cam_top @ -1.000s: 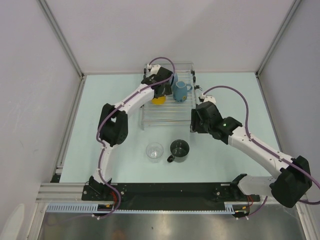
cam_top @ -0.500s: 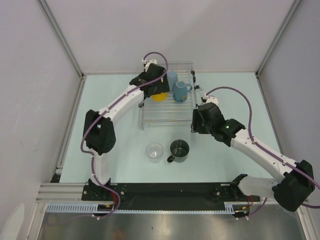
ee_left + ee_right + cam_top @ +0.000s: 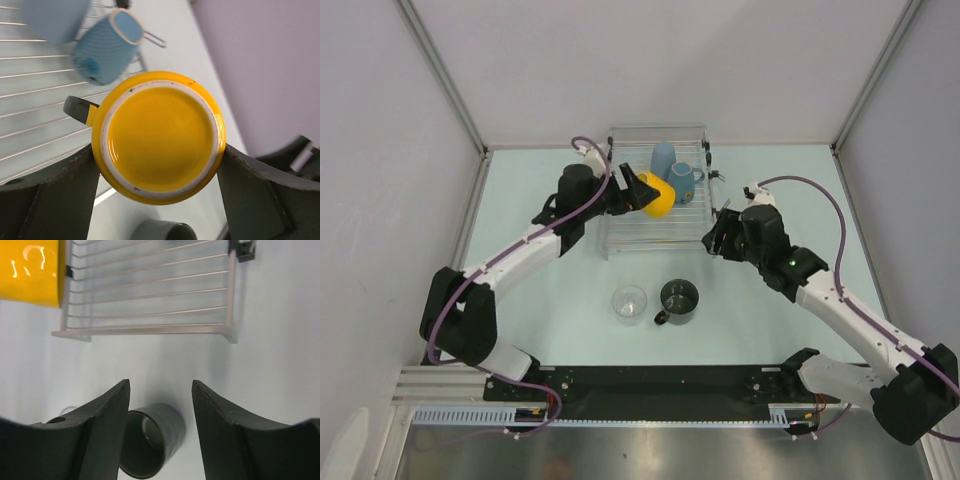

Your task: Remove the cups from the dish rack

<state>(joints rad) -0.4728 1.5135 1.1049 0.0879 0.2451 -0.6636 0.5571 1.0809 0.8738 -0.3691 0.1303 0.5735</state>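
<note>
Gripping the yellow mug (image 3: 160, 135) wide across its body, the left end effector (image 3: 636, 190) is holding it tipped above the dish rack (image 3: 655, 228), likely to clear its rails, while the right end effector (image 3: 160, 390) is hovering part-open, empty, near the rack's corner.

L end effector (image 3: 647, 191) grips yellow mug (image 3: 661, 196) above dish rack (image 3: 650, 236).

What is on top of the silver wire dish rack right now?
A pale blue handleless cup and a blue handled mug at its far end. The left claw holds a yellow mug over it, hiding the bars beneath.
</note>
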